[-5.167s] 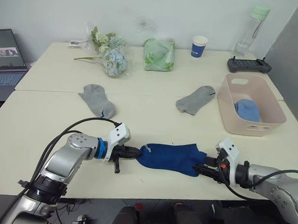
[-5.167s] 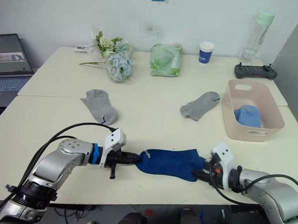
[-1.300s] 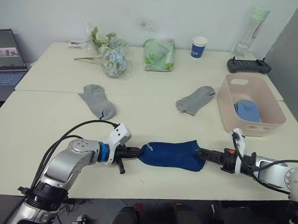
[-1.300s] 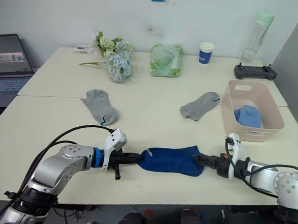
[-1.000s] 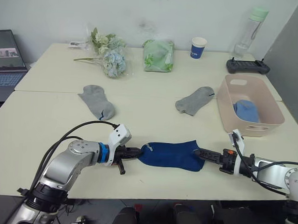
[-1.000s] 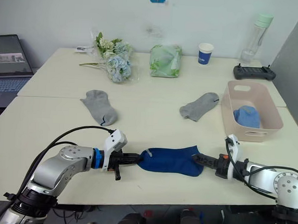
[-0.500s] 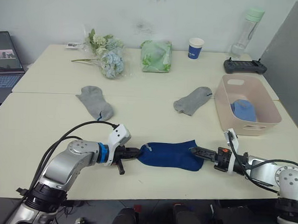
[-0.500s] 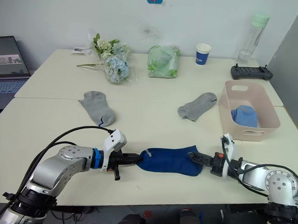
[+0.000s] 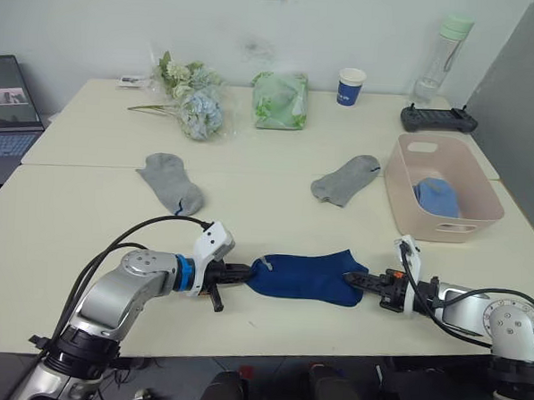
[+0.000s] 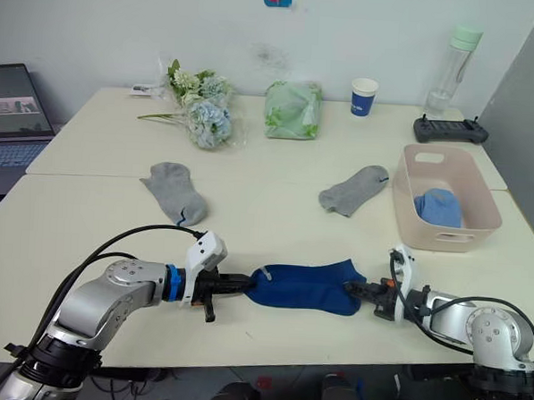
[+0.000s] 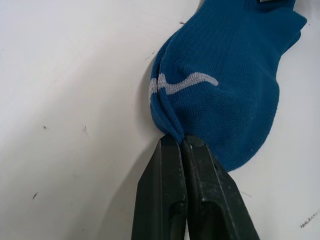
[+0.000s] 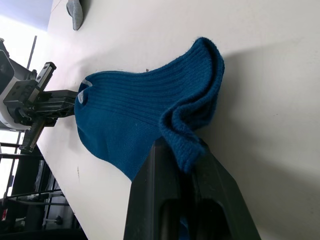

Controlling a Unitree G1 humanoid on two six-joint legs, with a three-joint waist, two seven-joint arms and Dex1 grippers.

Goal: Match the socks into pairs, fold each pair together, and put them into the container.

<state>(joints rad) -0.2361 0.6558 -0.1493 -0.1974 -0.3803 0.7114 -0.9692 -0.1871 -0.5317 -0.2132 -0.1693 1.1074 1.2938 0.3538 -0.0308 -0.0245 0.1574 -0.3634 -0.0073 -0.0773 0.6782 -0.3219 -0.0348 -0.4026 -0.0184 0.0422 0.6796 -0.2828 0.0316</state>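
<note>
1. Nearest the robot, the navy socks (image 9: pixel 306 277) lie stacked flat on the table (image 9: pixel 249 208), stretched between the two arms. The left pincer (image 9: pixel 244 271) is clamped tight on the toe end. The right pincer (image 9: pixel 356 281) is pinching the cuff, which curls over its fingers in the right wrist view. I take this pair as matched but not yet folded.
2. Farther back, one grey sock (image 9: pixel 169 180) lies on the left of the table and the other grey sock (image 9: pixel 345 178) on the right, near the container. They are well apart, so this pair remains to be matched, folded and stowed.
3. To the right, the pink container (image 9: pixel 441 198) holds a light blue bundle (image 9: pixel 438 197), seemingly the sky blue pair already folded and put away.
4. By this reckoning one pair is done, one is in hand, and one is untouched.
5. At the far edge stand a bunch of flowers (image 9: pixel 190 96), a green wrapped bundle (image 9: pixel 280 99) and a paper cup (image 9: pixel 350 86), none of them part of the job.
</note>
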